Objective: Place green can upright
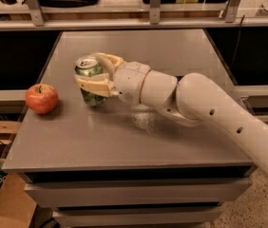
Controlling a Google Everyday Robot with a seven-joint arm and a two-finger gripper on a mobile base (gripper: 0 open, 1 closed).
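Grey tabletop [124,141] fills the middle of the view, matte and faintly shiny under the wrist, with pale drawer fronts [134,194] stacked beneath its front edge.

And right at the heart of it, the gripper [87,68], reaching in sideways over the left half of the top. Its two cream fingers [96,85] are opening around the green can [87,65], one across the near side of the body and one curling round the far side.

The can sits between them with its silver top facing up and the pull tab showing. Its long axis runs close to vertical, the top tipped a touch away from the wrist. The green base shows just below the near finger, right down at the tabletop; whether it is touching the surface, I cannot tell.

Out past the fingertips, well apart from the can, a red apple [42,98] stands near the table's left edge, stalk up.

Behind the hand, the thick white arm [210,103] stretches away to the right and off the lower right corner.

Beyond the gripper, a wooden rail with metal posts [124,23] crosses the back of the room. Down to the left of the table is a cardboard box [1,203], and to the right a speckled floor [267,198].
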